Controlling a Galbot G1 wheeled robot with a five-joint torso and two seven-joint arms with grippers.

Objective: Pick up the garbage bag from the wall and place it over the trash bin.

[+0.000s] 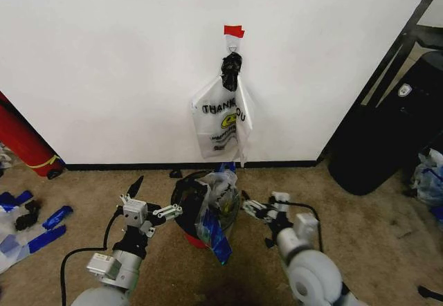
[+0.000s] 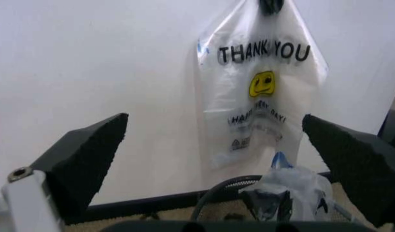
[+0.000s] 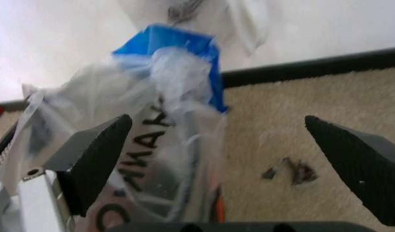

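Observation:
The garbage bag (image 1: 216,212), see-through with blue patches and black lettering, is draped over the black wire-mesh trash bin (image 1: 181,199) on the carpet, hanging down its front. My left gripper (image 1: 154,199) is open just left of the bin, my right gripper (image 1: 250,208) open just right of it. In the left wrist view the open left gripper (image 2: 214,125) faces the bin rim (image 2: 214,191) and the bag (image 2: 291,186). The right wrist view has the open right gripper (image 3: 218,123) close to the bag (image 3: 168,92). Red tape (image 1: 233,31) marks the wall (image 1: 104,64).
A clear "THANK YOU" bag (image 1: 221,115) with a yellow smiley hangs from the wall hook above the bin. A big red cylinder (image 1: 24,147) stands at the left, blue and white scraps (image 1: 34,233) lie on the carpet, and a black case (image 1: 387,140) sits at the right.

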